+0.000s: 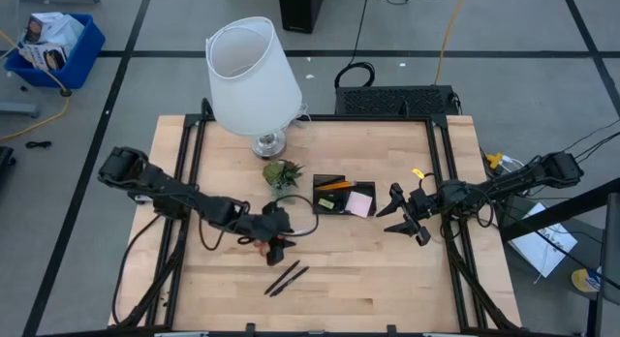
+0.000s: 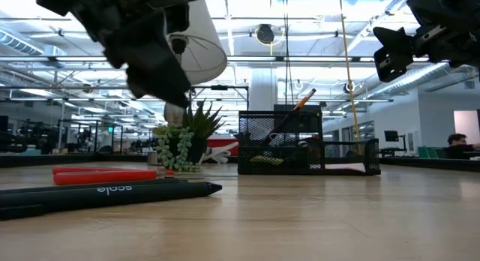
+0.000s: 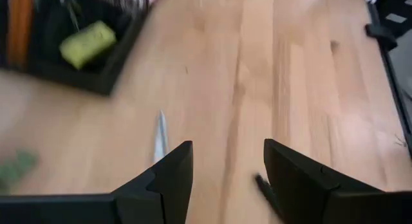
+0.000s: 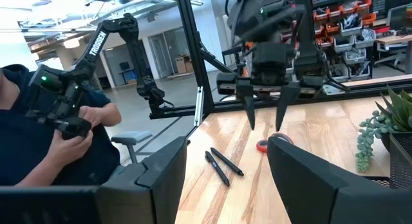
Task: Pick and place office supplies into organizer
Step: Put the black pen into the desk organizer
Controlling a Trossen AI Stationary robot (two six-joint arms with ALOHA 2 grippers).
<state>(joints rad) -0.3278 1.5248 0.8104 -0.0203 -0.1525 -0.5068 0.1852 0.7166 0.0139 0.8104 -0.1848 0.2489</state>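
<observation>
A: Where is the left gripper (image 1: pixel 278 242)?

B: Above the wooden table (image 1: pixel 387 279), near the middle, just over the red-handled scissors (image 1: pixel 254 243). Its two dark fingers (image 3: pixel 168 179) stand apart with nothing between them; the left wrist view shows bare wood in the gap and a thin metal blade beyond the left finger.

A: And the scissors themselves?

B: Flat on the table. In the low view the red handles (image 2: pixel 105 175) lie behind the two dark pens (image 2: pixel 112 193).

A: Where are those pens from above?

B: Side by side, slanted, near the front edge (image 1: pixel 287 277), a little in front of the left gripper.

A: The organizer?

B: The low black mesh desk tray (image 1: pixel 344 195) sits near the table's centre, just beside the small green plant (image 1: pixel 282 172). An orange pencil (image 1: pixel 336 185) leans in it, a pink square sticky-note pad (image 1: pixel 360 203) lies at its right end, and a small yellow-green piece (image 3: pixel 87 43) rests in one compartment.

A: The right gripper (image 1: pixel 402 214)?

B: Hanging in the air to the right of the tray, fingers spread, holding nothing.

A: Anything else?

B: A white-shaded lamp (image 1: pixel 250 76) stands at the back, and a person in a dark top (image 4: pixel 58 134) sits beyond the table.
</observation>
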